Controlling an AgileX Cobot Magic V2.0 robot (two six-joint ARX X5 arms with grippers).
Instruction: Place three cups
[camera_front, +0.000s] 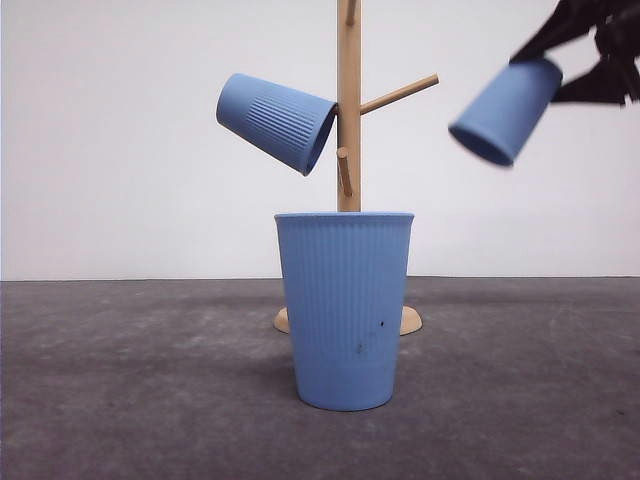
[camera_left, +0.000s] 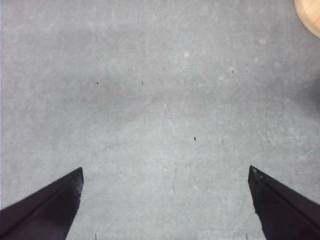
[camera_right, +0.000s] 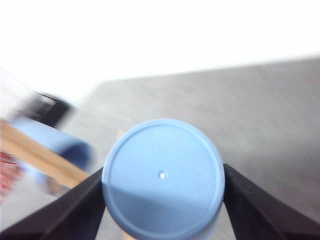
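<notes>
In the front view, one light-blue cup (camera_front: 344, 310) stands upright on the grey table (camera_front: 120, 400), directly in front of the wooden rack (camera_front: 348, 100), whose round base (camera_front: 411, 320) shows behind the cup on both sides. A second cup (camera_front: 277, 121) hangs on a peg of the rack at about 10 o'clock from the standing cup, tilted, with its mouth against the pole and its bottom pointing away to the left. The third cup (camera_front: 505, 110) is in the air at about 2 o'clock from the standing cup, tilted with the mouth down and to the left, well apart from the free peg (camera_front: 400, 95). The right gripper (camera_right: 162, 200) pinches this cup near its flat bottom (camera_right: 162, 175), one finger on each side. The left gripper (camera_left: 165, 205) is spread wide above the bare table and holds nothing; an edge of the rack base (camera_left: 310, 15) shows far from it.
</notes>
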